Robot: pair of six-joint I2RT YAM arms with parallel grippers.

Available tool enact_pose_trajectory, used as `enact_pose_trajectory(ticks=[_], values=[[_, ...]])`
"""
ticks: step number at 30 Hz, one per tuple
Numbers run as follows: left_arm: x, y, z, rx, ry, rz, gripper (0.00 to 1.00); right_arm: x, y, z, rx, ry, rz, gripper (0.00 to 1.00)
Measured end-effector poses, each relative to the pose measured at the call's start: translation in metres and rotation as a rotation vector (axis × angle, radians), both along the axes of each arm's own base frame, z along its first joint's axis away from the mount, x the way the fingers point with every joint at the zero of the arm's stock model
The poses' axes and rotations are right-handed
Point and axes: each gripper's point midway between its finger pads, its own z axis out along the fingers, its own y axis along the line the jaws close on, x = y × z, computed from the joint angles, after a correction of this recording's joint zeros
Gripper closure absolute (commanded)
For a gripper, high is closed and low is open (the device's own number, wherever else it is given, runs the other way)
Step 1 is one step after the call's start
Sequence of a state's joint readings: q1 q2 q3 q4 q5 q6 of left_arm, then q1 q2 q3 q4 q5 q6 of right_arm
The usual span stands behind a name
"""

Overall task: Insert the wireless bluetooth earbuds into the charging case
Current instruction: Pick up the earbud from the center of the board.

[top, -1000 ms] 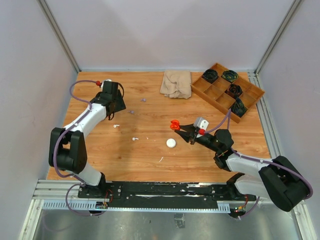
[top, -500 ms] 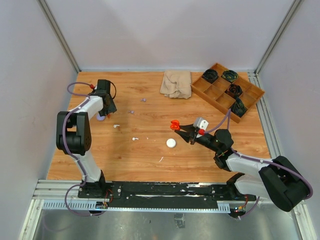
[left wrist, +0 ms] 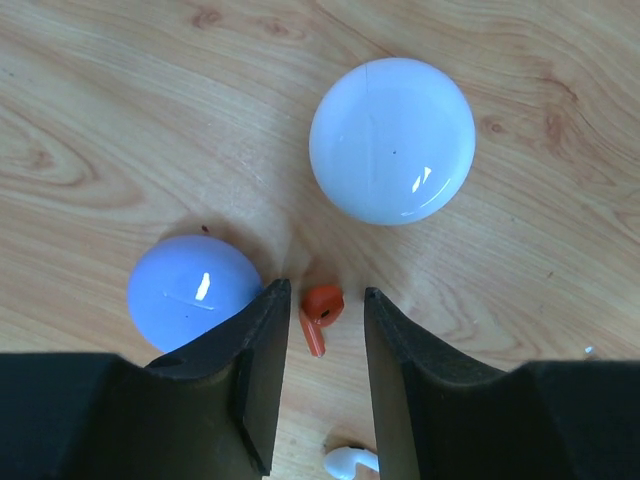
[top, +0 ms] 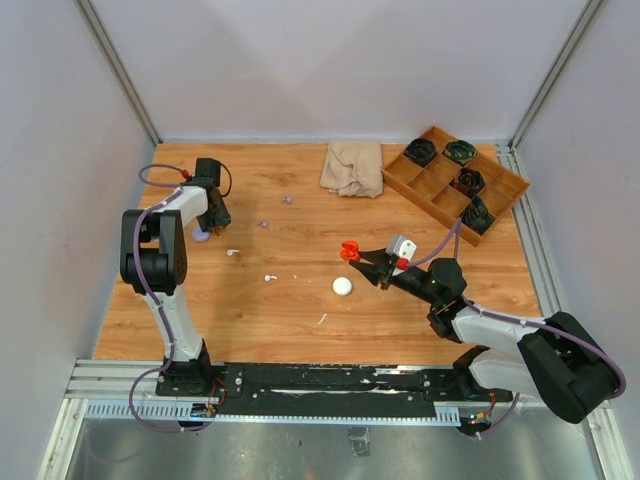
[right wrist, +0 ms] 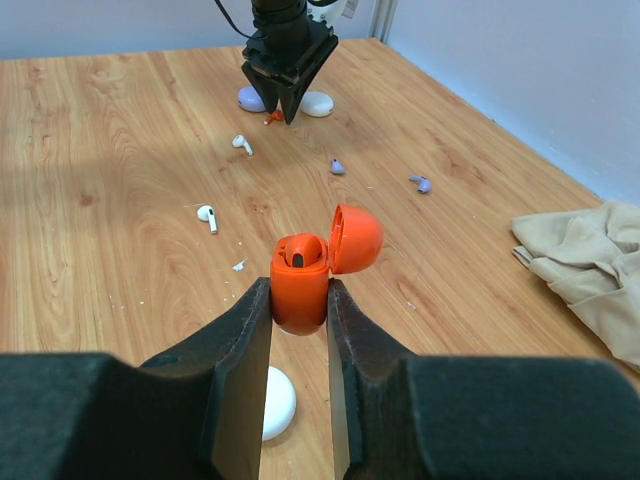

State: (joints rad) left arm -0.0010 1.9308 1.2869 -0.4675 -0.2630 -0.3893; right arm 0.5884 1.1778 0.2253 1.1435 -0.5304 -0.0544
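The left pincer (left wrist: 325, 296) points down at the desk (left wrist: 90, 110), far over on the left side. Its two fingers are a little way apart. A small orange earbud (left wrist: 320, 316) lies on the wood between them. There is a thin gap next to the earbud, so it is not squeezed. A white round case (left wrist: 392, 140) sits just past it. A pale blue round case (left wrist: 185, 295) is right beside one finger. A white earbud (left wrist: 350, 462) lies close by too.

The right pincer (right wrist: 299, 288) is closed tight on an orange case (right wrist: 300, 300) and holds it up above the desk, near the middle. Its lid (right wrist: 356, 238) is flipped open. Other white earbuds (right wrist: 207, 214) and purple earbuds (right wrist: 338, 166) lie loose on the wood between the two arms.
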Motion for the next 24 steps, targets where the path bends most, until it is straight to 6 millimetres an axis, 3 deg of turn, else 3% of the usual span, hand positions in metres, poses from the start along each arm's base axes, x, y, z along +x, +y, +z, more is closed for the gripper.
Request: enact_pose_trajectory(ticks=[12, 24], values=[[0.0071, -0.0037, -0.0015, -0.021, -0.004, -0.016, 0.72, -0.0005, -0.0004, -0.0016, -0.006, 0.006, 0.0, 0.99], [0.0022, -0.0065, -0.0012, 0.01, 0.001, -0.029, 0.64, -0.0022, -0.0018, 0.0025, -0.006, -0.005, -0.001, 0.99]])
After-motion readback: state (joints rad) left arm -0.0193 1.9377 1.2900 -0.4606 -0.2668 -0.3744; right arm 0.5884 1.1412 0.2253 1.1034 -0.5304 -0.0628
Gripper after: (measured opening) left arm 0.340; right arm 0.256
